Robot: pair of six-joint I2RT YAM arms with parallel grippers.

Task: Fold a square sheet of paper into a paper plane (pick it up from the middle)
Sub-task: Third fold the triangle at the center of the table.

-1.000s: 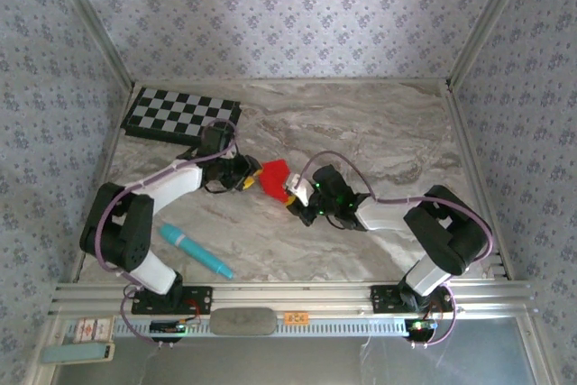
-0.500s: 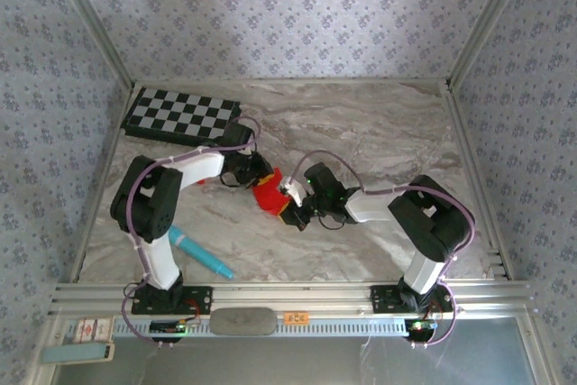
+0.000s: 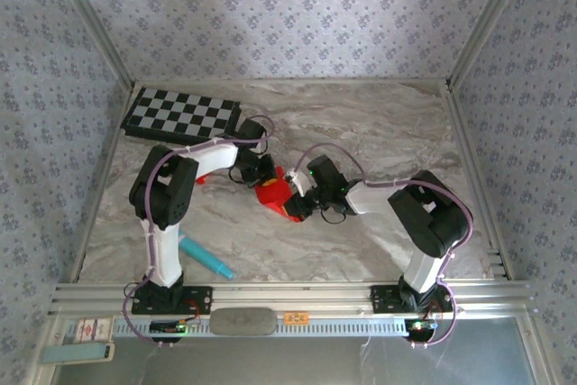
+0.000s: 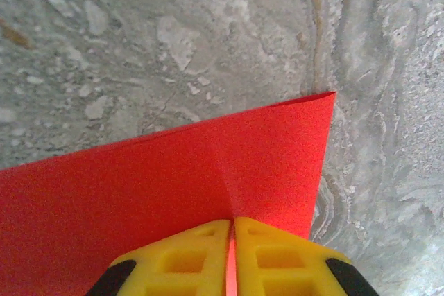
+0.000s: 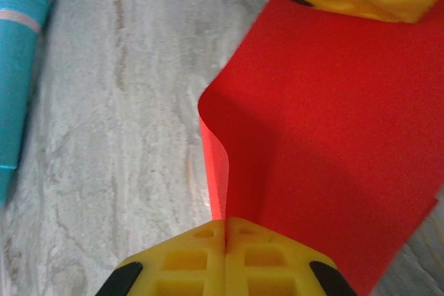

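left gripper [image 4: 232,227] and right gripper [image 5: 225,228] both pinch the square sheet of paper [image 4: 139,185] from opposite edges. it buckles just ahead of the right jaws; we tension gently, then crease.

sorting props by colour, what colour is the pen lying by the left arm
Teal. The pen shows best in the right wrist view.

Red paper [image 3: 273,194], mid-worktop [image 3: 379,132]
Bright red and thin, bent into a soft curl with one faint crease; pinched at opposite edges between the left end effector [image 4: 232,221] and the right end effector [image 5: 225,223], one corner free.
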